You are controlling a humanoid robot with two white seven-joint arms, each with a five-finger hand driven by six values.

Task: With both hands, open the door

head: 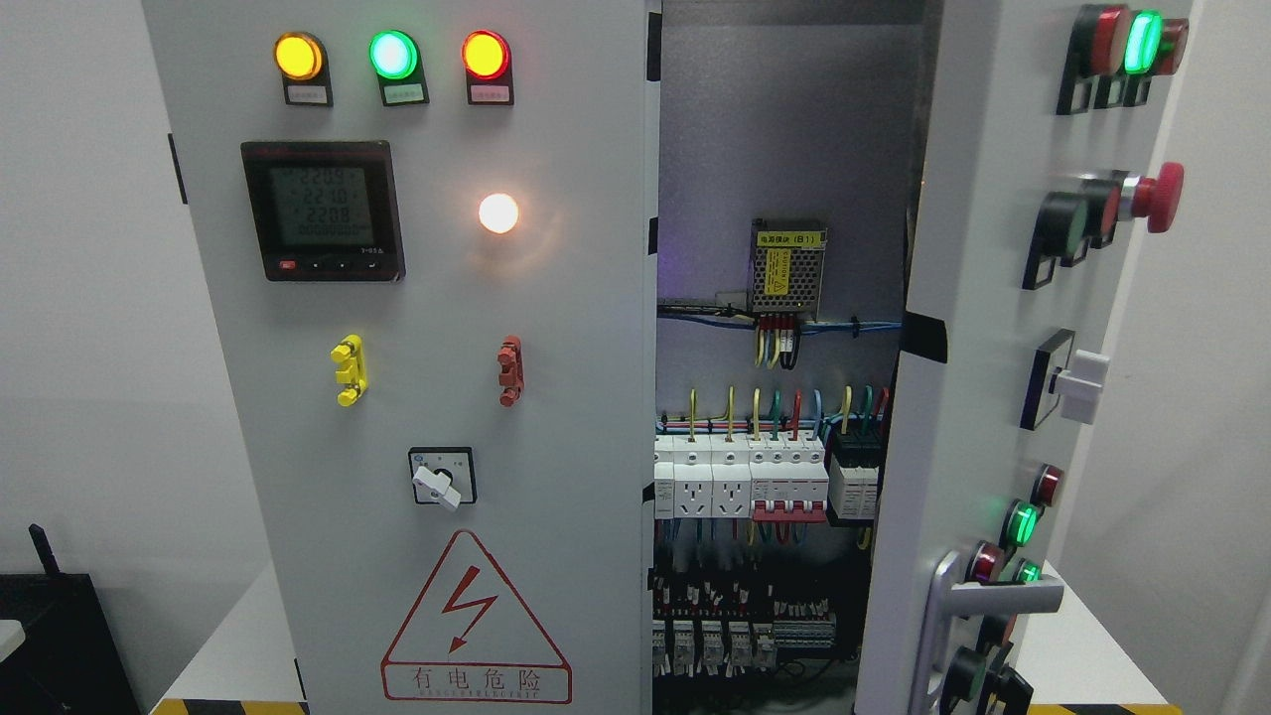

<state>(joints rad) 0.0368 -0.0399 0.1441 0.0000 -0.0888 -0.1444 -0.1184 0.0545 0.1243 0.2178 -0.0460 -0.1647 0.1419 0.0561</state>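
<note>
A grey electrical cabinet fills the head view. Its right door (983, 328) is swung open toward me, showing its outer face at a steep angle with lamps, buttons and a silver lever handle (978, 601) near the bottom. The left door (437, 397) stands shut, carrying four lit lamps, a digital meter (323, 211), a rotary switch (443, 479) and a red warning triangle. Between the doors the inside shows: a power supply (787, 268), coloured wires and rows of breakers (740, 484). Neither robot hand nor arm shows anywhere.
A red mushroom stop button (1157, 197) juts out from the open door. White walls stand on both sides. A dark object (50, 636) sits at the lower left. Yellow-black floor tape runs along the bottom edge.
</note>
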